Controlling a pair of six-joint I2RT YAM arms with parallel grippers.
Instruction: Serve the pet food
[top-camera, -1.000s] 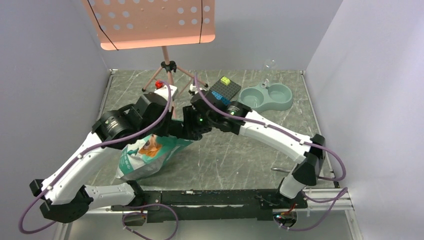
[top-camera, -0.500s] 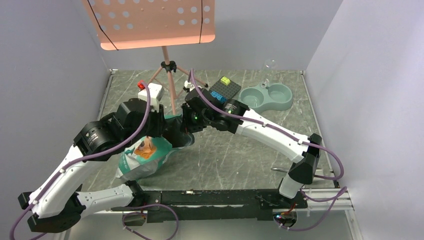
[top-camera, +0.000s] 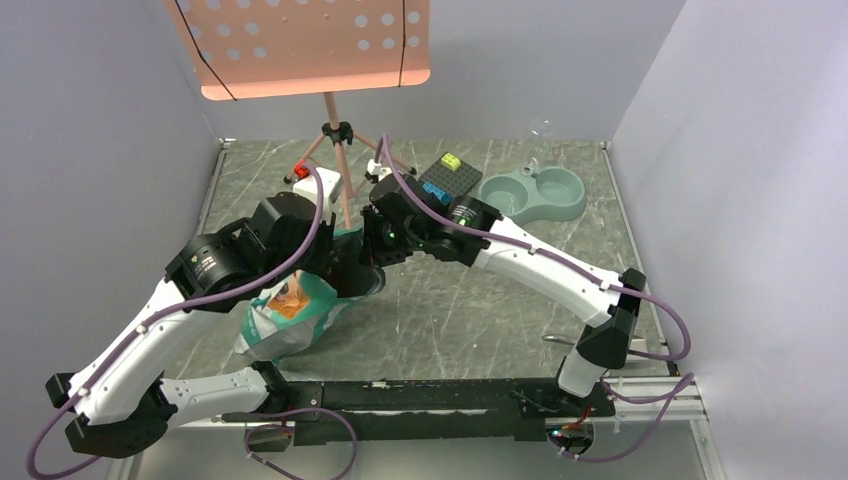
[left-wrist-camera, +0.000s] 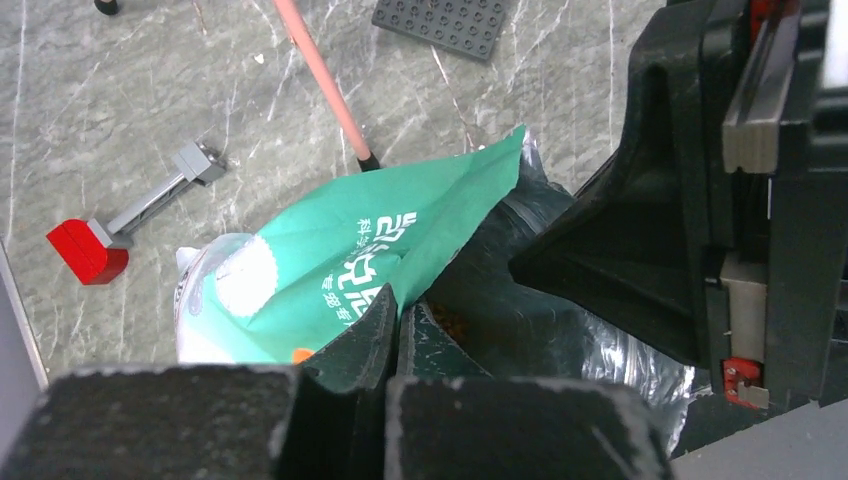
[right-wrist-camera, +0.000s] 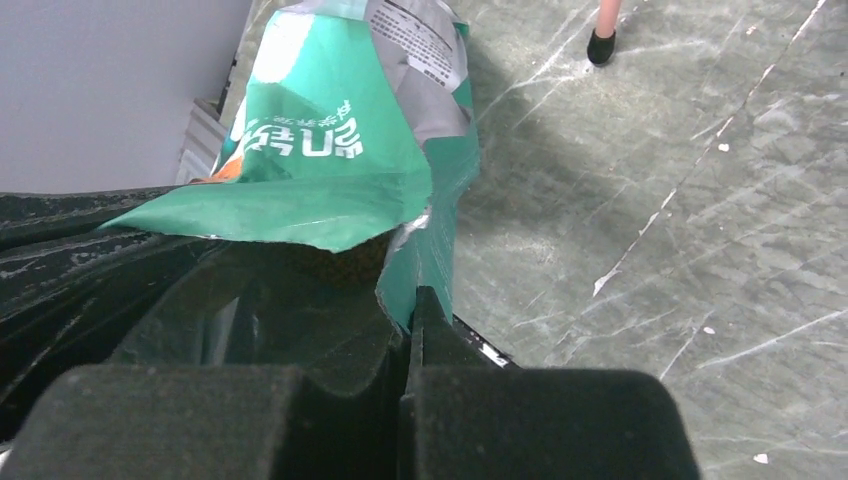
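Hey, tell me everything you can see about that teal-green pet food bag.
The bag looks like glossy teal-green film with white lettering, an orange-brown picture and a silvery inside. It lies slumped on the table in front of the left arm, its mouth raised and pulled open. The left gripper and right gripper each have their fingers shut on one lip of the mouth. Brown kibble shows inside.

Bag (left-wrist-camera: 330, 270): teal-green, white lettering, silver lining
Pet food (left-wrist-camera: 450, 322): orange-brown
Table (top-camera: 470, 300): grey, white-veined
Double bowl (top-camera: 532, 195): pale blue-grey
Music stand (top-camera: 300, 45): salmon pink, perforated
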